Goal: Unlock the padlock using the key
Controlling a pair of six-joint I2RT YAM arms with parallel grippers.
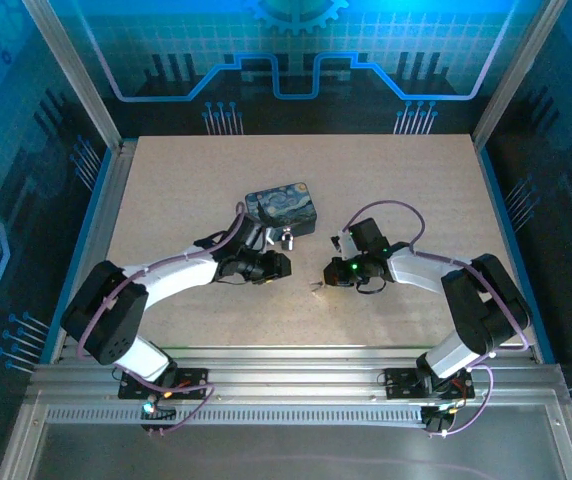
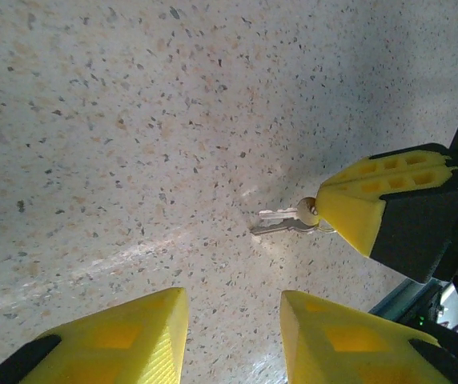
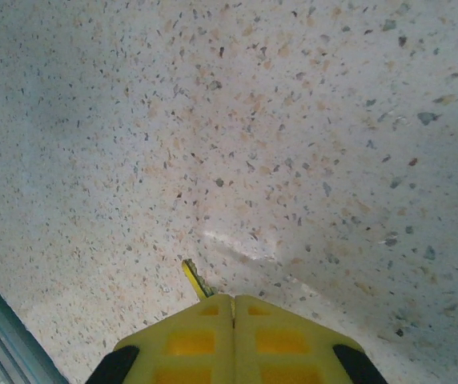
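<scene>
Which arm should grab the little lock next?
Probably left. The left claw is open and empty, close to the padlock by the painted box. The right claw is shut on the key, so it can't grab more.

Cool bluish light; soft glare on the table (image 2: 133, 252); edges perhaps slightly blurred.
</scene>
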